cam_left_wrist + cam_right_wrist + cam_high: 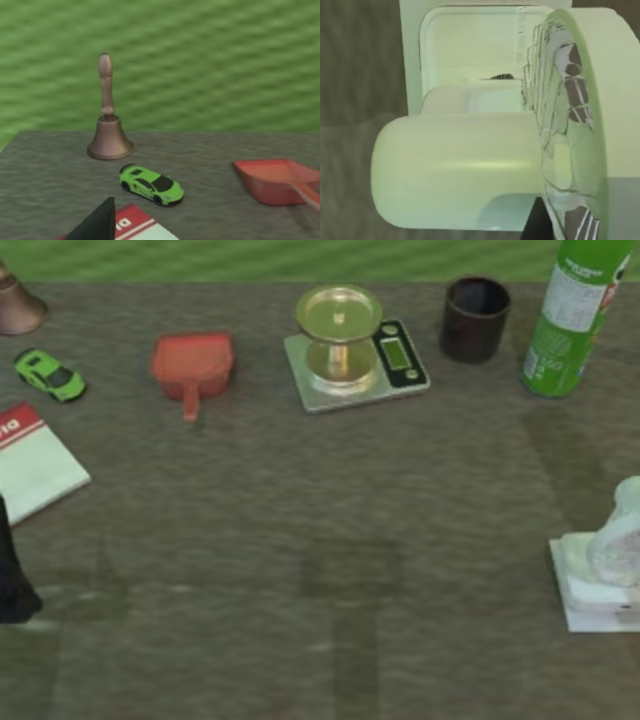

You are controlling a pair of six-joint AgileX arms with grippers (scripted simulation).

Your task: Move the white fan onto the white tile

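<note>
Inspecting from my remote station, I record the following.

White fan: the white fan (612, 550) stands at the right edge of the table in the top view, its base resting on the white tile (572, 610). In the right wrist view the fan (470, 165) fills the picture, its motor housing and grilled head close to the camera.

White tile: a thin pale square under the fan's base, with a strip of it showing on the left and near sides in the top view; partly cut by the picture's right edge.

Right gripper: not seen in the top view. The right wrist view shows only a small dark sliver below the fan, so I cannot tell how its jaws stand or whether it has hold of anything.

Left gripper: the left gripper (12, 575) is parked at the table's left edge, near side. I cannot tell how far its jaws are open; I see nothing in them.

Other items, far side of the table, left to right: bell (15, 305), green toy car (48, 375), red dustpan (193, 365), kitchen scale (405, 360) bearing a brass stand (338, 335), dark cup (476, 318), green bottle (570, 320).

Left edge: white pad with red corner (35, 465), just beyond the left gripper.
</note>
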